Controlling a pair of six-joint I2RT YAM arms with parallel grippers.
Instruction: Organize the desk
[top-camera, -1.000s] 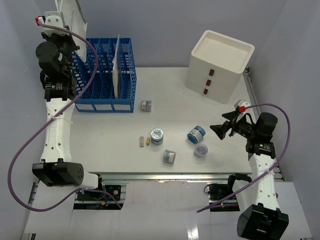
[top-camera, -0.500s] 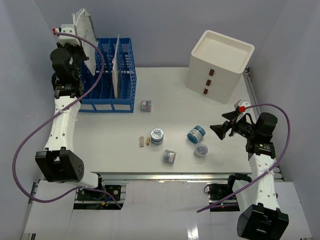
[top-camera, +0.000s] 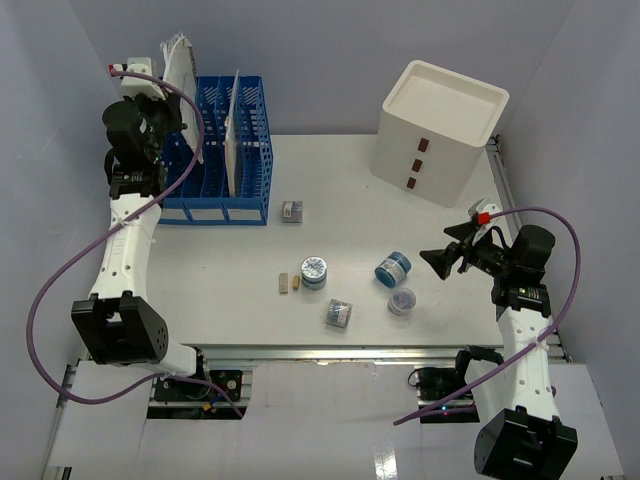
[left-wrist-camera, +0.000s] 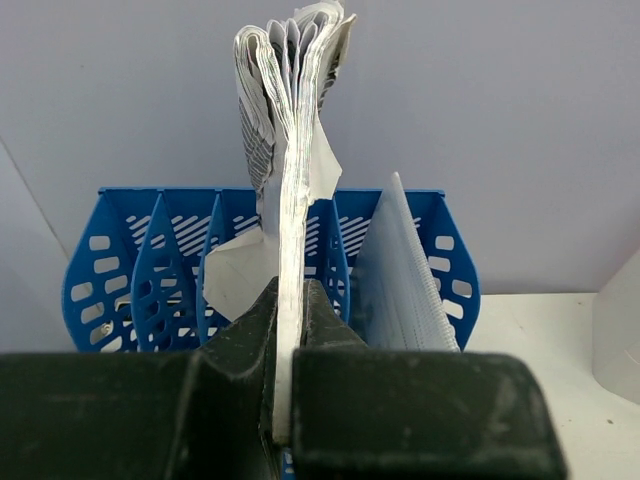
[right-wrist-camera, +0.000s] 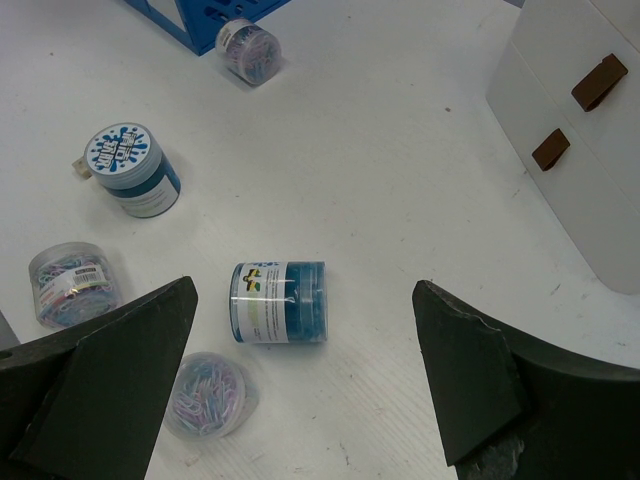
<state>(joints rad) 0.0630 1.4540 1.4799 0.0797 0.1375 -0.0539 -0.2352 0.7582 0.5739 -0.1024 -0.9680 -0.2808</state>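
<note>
The white desk (top-camera: 340, 190) holds scattered small items. My left gripper (top-camera: 165, 105) is shut on a thick bundle of papers (top-camera: 178, 62) and holds it upright over the left slots of the blue file rack (top-camera: 215, 150). In the left wrist view the bundle (left-wrist-camera: 292, 150) stands between my closed fingers (left-wrist-camera: 325, 320), with the rack (left-wrist-camera: 445, 250) behind. My right gripper (top-camera: 440, 262) is open and empty, above the desk to the right of a blue jar lying on its side (top-camera: 393, 268), which also shows in the right wrist view (right-wrist-camera: 278, 302).
A white sheaf (top-camera: 233, 130) stands in the rack. A white drawer box (top-camera: 440, 130) sits at the back right. Loose on the desk are a clip tub (top-camera: 402, 301), a blue-lidded jar (top-camera: 314, 271), two clip jars (top-camera: 339, 313) (top-camera: 292, 210) and small blocks (top-camera: 288, 284).
My left arm has swung right and forward with the paper bundle, from beside the rack to over its left slots. The right arm has not moved.
</note>
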